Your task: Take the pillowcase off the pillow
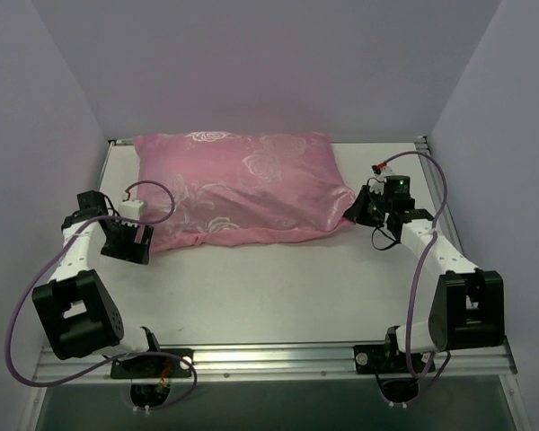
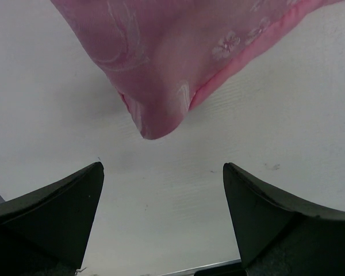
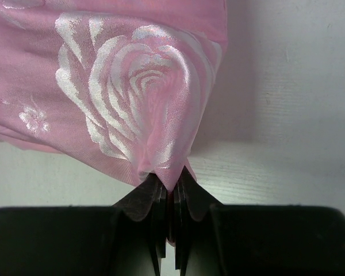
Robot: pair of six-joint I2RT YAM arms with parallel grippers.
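Lying across the far middle of the table (image 1: 251, 287), the pillowcase (image 1: 238, 189) is seen fully drawn over the hidden pillow, and only the tip of its near right corner is pinched in the clenched right gripper (image 3: 171, 179). With so little satin caught, the fabric may be slipped free under a pull, or the whole pillow may be dragged along, since nothing is pinned by the left gripper (image 2: 161, 172), whose jaws are spread wide just short of the near left corner.
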